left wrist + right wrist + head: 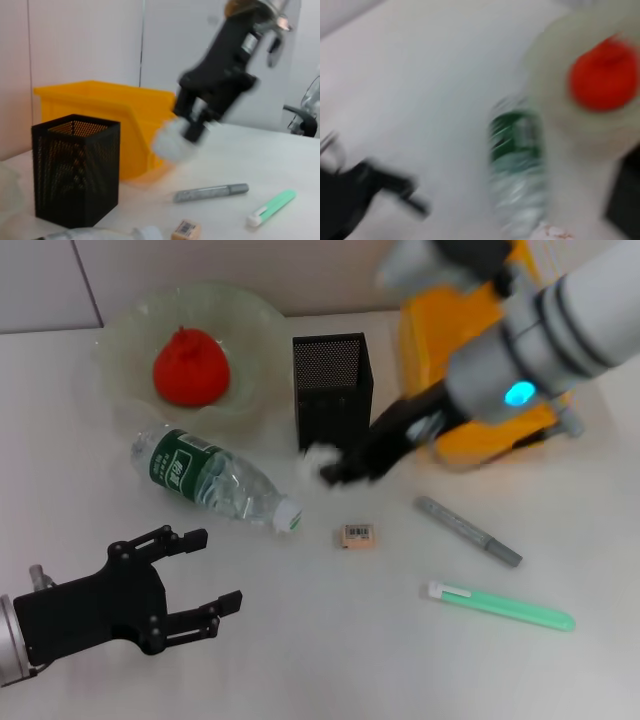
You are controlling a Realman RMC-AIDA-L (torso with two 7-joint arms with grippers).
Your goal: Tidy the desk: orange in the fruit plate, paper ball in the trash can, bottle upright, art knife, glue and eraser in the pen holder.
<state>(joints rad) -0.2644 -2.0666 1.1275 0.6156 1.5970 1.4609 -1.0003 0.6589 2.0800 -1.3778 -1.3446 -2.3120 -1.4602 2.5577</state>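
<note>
Surface: plain white desk (300,660), pale wall behind. Left gripper (200,575), black, jaws apart, empty, low at the near left. Round red-orange fruit (191,365) sits in the translucent green plate (250,325). Clear plastic bottle with green label (212,480) lies flat, long axis diagonal, cap towards the right and front. Black mesh pen holder (331,388) stands upright. Right gripper (330,468), jaws closed on the white crumpled paper ball (316,460), just beside the holder, yellow bin (440,350) behind.

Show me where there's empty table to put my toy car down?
The near middle is bare, between the open left black pincer, the small tan eraser and the green art knife. It's crowded around the black mesh pen holder, where the right pincer holds the white paper ball.
</note>
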